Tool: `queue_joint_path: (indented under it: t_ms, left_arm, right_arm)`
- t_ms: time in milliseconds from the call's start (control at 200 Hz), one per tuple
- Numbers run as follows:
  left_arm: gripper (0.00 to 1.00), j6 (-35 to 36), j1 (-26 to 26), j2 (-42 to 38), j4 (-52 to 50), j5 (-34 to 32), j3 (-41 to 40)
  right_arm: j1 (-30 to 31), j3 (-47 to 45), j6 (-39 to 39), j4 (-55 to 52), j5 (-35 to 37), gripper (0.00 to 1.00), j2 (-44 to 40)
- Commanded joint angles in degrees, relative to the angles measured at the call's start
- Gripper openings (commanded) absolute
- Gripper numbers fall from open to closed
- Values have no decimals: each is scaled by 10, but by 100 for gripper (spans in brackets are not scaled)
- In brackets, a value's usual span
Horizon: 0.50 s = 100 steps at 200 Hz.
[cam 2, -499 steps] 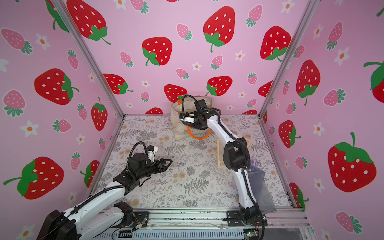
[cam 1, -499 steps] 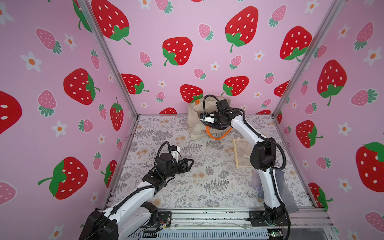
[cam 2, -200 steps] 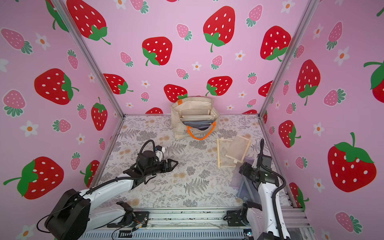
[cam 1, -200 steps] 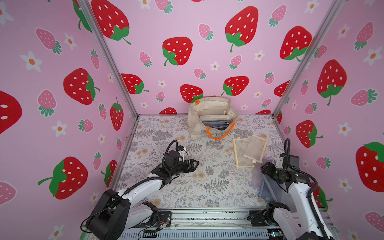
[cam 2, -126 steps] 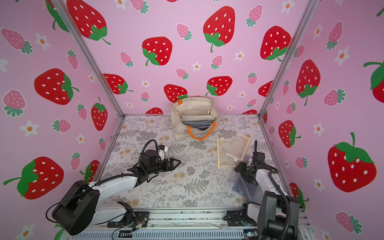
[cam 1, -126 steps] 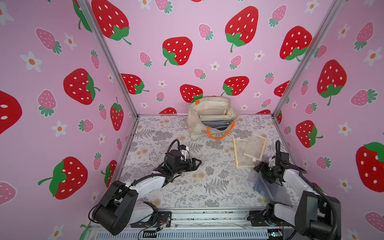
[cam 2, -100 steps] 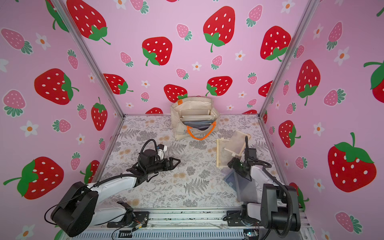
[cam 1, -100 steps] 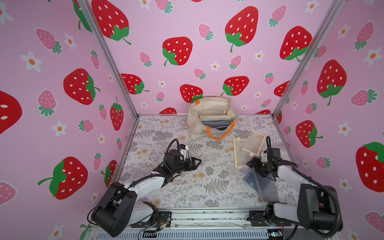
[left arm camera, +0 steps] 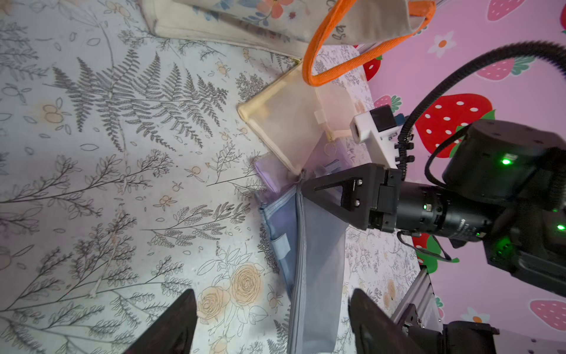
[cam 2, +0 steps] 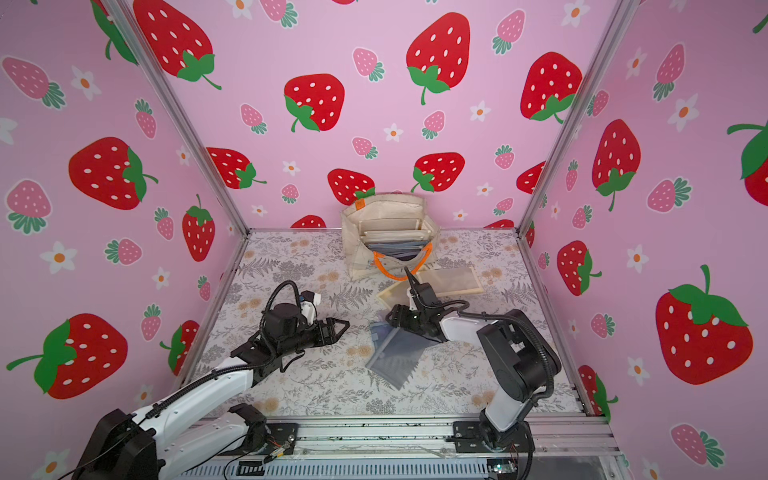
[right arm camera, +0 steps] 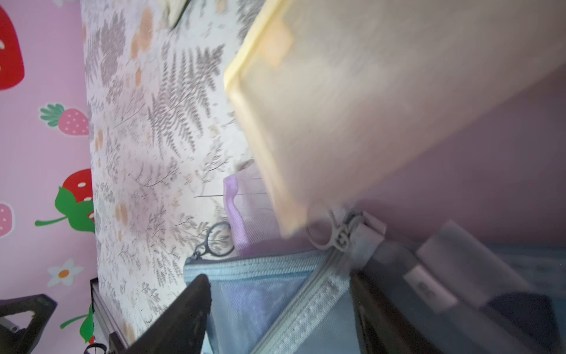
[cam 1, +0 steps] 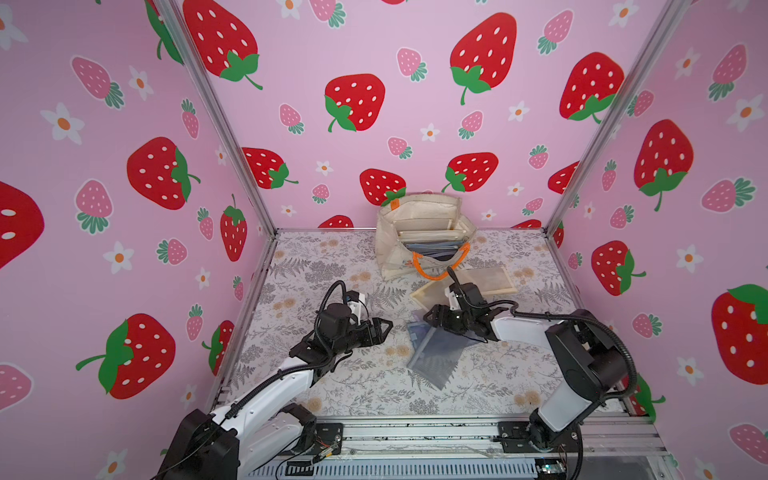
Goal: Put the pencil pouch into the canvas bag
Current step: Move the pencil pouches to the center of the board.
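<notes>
While the right pincer [cam 1: 430, 322] is straddling, jaws wide, the bag-side end of the pencil pouch [cam 1: 436, 353] (grip not determinable), the pouch is lying before the canvas bag [cam 1: 387, 253], long axis pointing away from it; the left pincer [cam 1: 384, 331] is hovering open, empty.

We count one cream canvas tote bag [cam 1: 388, 255] with orange rope handles, upper centre of the frame. Five flat mesh zip pouches lie on the floral tabletop [cam 1: 332, 386]: a pale yellow pouch [cam 1: 492, 279], a second yellow pouch [cam 1: 424, 293], a blue pouch, a grey pouch [cam 1: 434, 353] and a lilac pouch [left arm camera: 266, 173]. More pouches stand inside the bag; their number is unclear. We count two white and black robot arms: the left arm [cam 1: 282, 382] at lower left, the right arm [cam 1: 519, 328] at lower right.
</notes>
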Motion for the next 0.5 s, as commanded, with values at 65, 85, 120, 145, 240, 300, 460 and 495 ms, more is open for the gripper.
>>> queue_joint_path:
  t_ms: [65, 85, 120, 145, 240, 300, 460, 495]
  left_arm:
    - [78, 7, 4, -25, -57, -14, 0]
    - [77, 9, 4, -24, -59, -14, 0]
    - [76, 12, 3, -23, -61, -15, -1]
    - [75, 14, 4, -20, -63, -14, 0]
    - [68, 29, 3, 8, -62, 13, 14]
    - [63, 37, -3, 31, -54, 34, 26]
    - [53, 65, -43, 98, -60, 40, 82]
    - [52, 69, -54, 115, -60, 37, 95]
  right_arm:
    - [39, -17, 7, -20, 31, 73, -25]
    - [39, -24, 2, -18, 31, 74, -37]
    - [38, -31, -12, -19, 24, 74, -54]
    - [39, -32, -25, -27, 19, 75, -68]
    - [45, -39, -80, -81, 16, 77, -131]
    - [48, -66, -92, -100, 36, 77, -185]
    - [49, -171, -62, -113, 52, 78, -304]
    - [50, -194, -51, -114, 52, 78, -325]
